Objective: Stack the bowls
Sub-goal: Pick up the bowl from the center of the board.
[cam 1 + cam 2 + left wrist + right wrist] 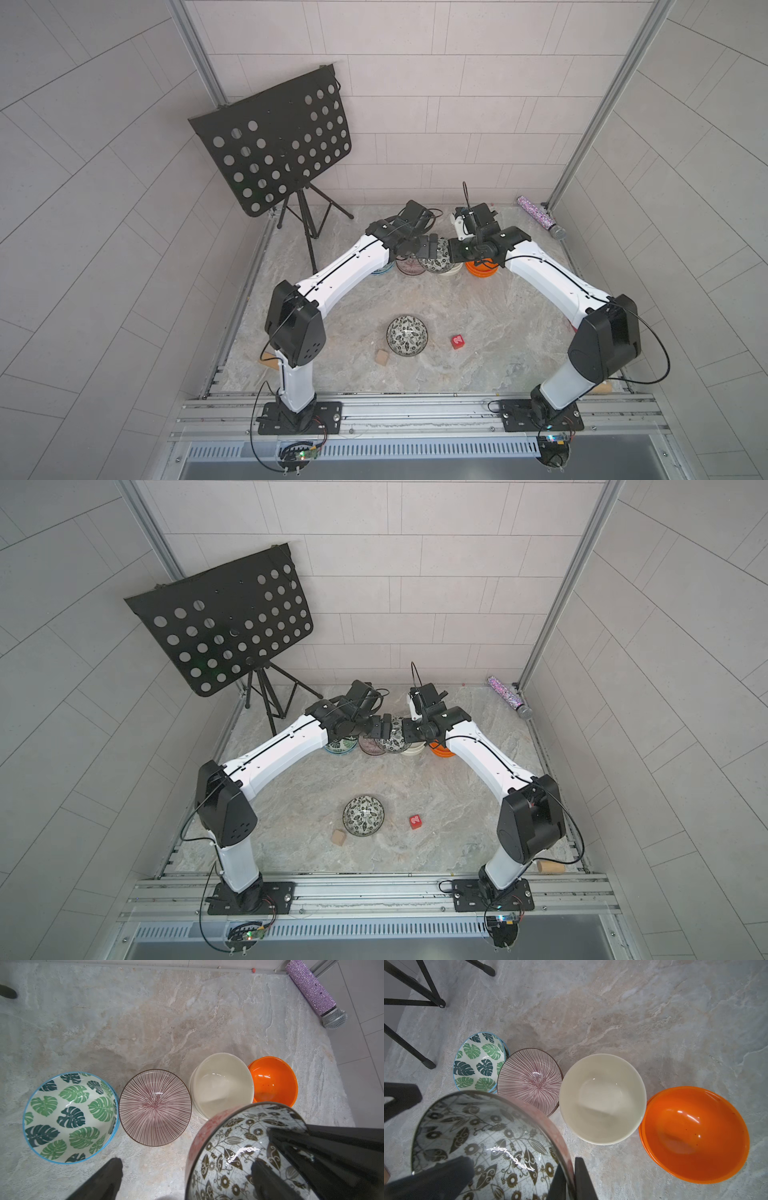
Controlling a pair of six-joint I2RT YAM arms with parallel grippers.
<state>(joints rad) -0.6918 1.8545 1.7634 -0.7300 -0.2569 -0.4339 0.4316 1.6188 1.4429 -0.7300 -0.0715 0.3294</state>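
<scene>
A black-and-white leaf-patterned bowl hangs tilted above the back row of bowls. My right gripper is shut on its rim. My left gripper is open, one finger inside this bowl and the other well outside it. Below stand the green-leaf bowl, the purple striped bowl, the cream bowl and the orange bowl; cream and orange show doubled rims. A second black-and-white bowl sits alone near the front.
A black music stand rises at the back left, its legs on the table. A glittery microphone lies at the back right. A red block and a wooden block flank the front bowl.
</scene>
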